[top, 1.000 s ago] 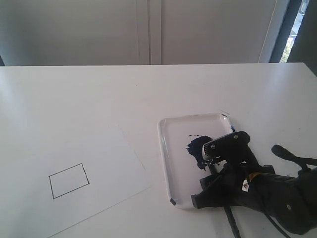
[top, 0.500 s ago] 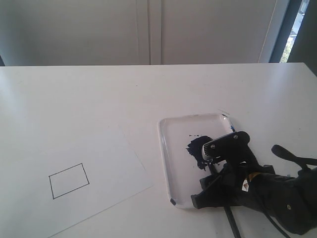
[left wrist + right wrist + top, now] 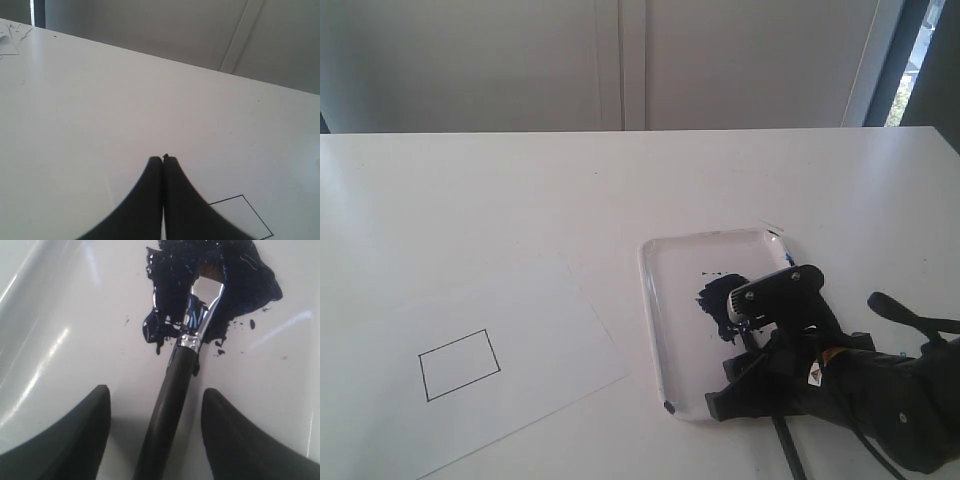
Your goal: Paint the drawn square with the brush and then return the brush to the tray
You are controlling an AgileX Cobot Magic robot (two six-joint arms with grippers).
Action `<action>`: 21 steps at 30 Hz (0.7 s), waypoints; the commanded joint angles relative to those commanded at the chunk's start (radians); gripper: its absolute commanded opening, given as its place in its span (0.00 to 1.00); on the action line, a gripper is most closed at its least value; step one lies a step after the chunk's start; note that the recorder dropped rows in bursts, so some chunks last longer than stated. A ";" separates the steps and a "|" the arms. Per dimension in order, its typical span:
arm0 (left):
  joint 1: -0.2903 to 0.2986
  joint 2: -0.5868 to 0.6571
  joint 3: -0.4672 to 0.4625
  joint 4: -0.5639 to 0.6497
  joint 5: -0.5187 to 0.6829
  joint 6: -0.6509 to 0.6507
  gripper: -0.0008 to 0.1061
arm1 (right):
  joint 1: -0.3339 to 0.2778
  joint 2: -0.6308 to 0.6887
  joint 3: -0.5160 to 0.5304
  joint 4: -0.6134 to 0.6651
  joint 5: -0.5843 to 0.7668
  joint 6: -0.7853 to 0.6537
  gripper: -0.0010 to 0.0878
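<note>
The right gripper [image 3: 156, 392] hangs low over the near end of the tray [image 3: 654, 330] with its two dark fingers [image 3: 75, 440] spread wide, one on each side of the brush [image 3: 177, 375] and neither touching it. The brush is in the tray. Its thin, glossy black handle runs up between the fingers to a small silver ferrule [image 3: 199, 315] streaked with blue, and the flat bristles [image 3: 210, 271] sit in a wet, dark blue paint blot [image 3: 167, 295] with ragged edges and small specks scattered around it. The tray is glossy white plastic with rounded corners and a raised rim, and it catches streaks of light. To its left, just beside it, a white paper sheet [image 3: 535, 320] lies flat at a slight angle. The drawn square [image 3: 460, 364] is near the sheet's front left part, a thin black outline, also tilted, white inside with no paint on it. The left gripper [image 3: 163, 160] has its fingers pressed together with nothing between them, and it is held still and level, well above the table. Everything rests on a plain white table [image 3: 520, 190]. Behind the table stands a pale grey wall [image 3: 470, 60] with a vertical seam, and a narrow window strip [image 3: 920, 55] shows at the far right.
</note>
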 joint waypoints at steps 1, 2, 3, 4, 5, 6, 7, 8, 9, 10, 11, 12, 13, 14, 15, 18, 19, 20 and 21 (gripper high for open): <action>-0.005 0.000 0.000 0.000 -0.007 0.000 0.01 | 0.000 0.000 0.000 0.000 0.000 0.000 0.59; -0.014 0.000 0.000 0.000 -0.013 -0.002 0.01 | 0.000 0.000 0.000 0.000 0.000 0.000 0.59; -0.020 0.000 0.000 0.000 -0.020 -0.004 0.01 | 0.000 0.000 0.000 0.000 0.000 0.000 0.59; -0.027 0.000 0.000 0.000 -0.027 -0.006 0.01 | 0.000 0.000 0.000 0.000 0.000 0.000 0.59; -0.037 0.000 0.000 0.000 -0.051 -0.008 0.01 | 0.000 0.000 0.000 0.000 0.003 0.000 0.59; -0.043 0.000 0.000 0.000 -0.065 -0.008 0.01 | 0.000 0.000 0.000 0.000 0.003 0.000 0.59; -0.049 0.000 0.000 0.000 -0.080 -0.008 0.01 | 0.000 0.000 0.000 0.000 0.003 0.000 0.59; -0.058 0.000 -0.001 0.000 -0.098 -0.008 0.01 | 0.000 0.000 0.000 0.000 0.003 0.000 0.59; -0.063 0.000 -0.010 0.000 -0.102 -0.008 0.01 | 0.000 0.000 0.000 0.000 0.003 0.000 0.59; -0.071 0.007 -0.020 0.000 -0.102 -0.008 0.01 | 0.000 0.000 0.000 0.000 0.003 0.000 0.59; -0.078 0.027 -0.031 0.000 -0.102 -0.002 0.01 | 0.000 0.000 0.000 0.000 0.003 0.000 0.59; -0.082 0.051 -0.041 0.000 -0.102 0.005 0.01 | 0.000 0.000 0.000 0.000 0.003 0.000 0.59; -0.088 0.080 -0.054 0.000 -0.102 0.017 0.01 | 0.000 0.000 0.000 0.000 0.003 0.000 0.59; -0.094 0.109 -0.070 0.000 -0.102 0.020 0.01 | 0.000 0.000 0.000 0.000 0.003 0.000 0.59; -0.098 0.134 -0.083 0.007 -0.106 0.020 0.01 | 0.000 0.000 0.000 0.000 0.003 0.000 0.59; -0.115 0.230 -0.127 0.015 -0.142 0.020 0.01 | 0.000 0.000 0.000 0.000 0.003 0.000 0.59; -0.117 0.269 -0.139 0.026 -0.158 0.020 0.01 | 0.000 0.000 0.000 0.000 0.003 0.000 0.59; -0.117 0.309 -0.149 0.036 -0.171 0.018 0.01 | 0.000 0.000 0.000 0.000 0.001 0.000 0.59; -0.117 0.351 -0.153 0.039 -0.181 0.015 0.01 | 0.000 0.000 0.000 0.000 -0.001 0.000 0.59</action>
